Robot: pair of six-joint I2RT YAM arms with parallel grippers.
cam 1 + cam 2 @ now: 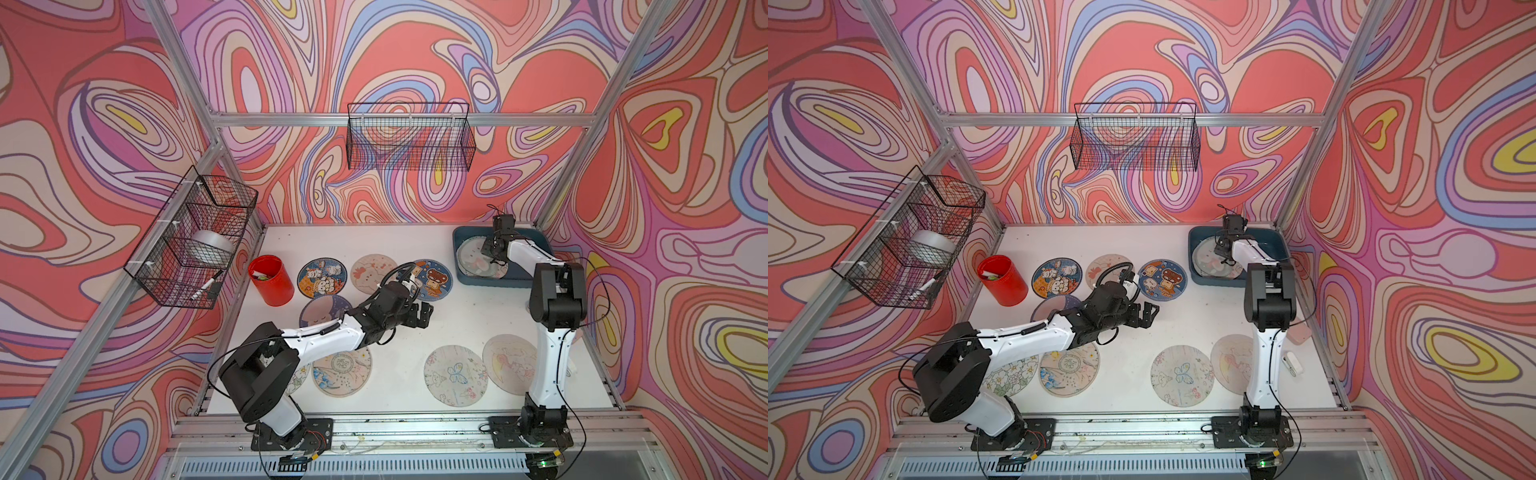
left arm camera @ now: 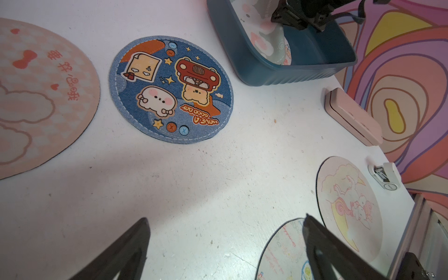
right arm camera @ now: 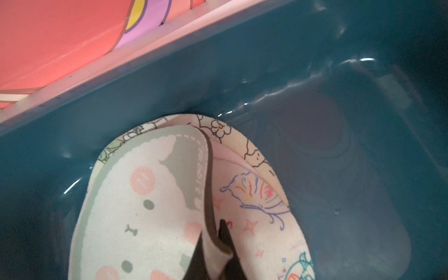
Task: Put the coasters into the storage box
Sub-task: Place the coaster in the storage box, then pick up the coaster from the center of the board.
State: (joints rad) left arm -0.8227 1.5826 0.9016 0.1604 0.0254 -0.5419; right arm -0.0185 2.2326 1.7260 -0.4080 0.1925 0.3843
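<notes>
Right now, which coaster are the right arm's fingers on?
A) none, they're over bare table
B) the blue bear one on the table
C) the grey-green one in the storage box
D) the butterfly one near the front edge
C: in the right wrist view the right fingers pinch the raised edge of the grey-green coaster, inside the storage box.

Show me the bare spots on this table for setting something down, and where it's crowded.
Biggest bare patch: mid-table, bordered by the blue bear coaster, the storage box and the butterfly coaster; the open left hand hovers at its edge. Crowded: the coaster row beside the red cup.
</notes>
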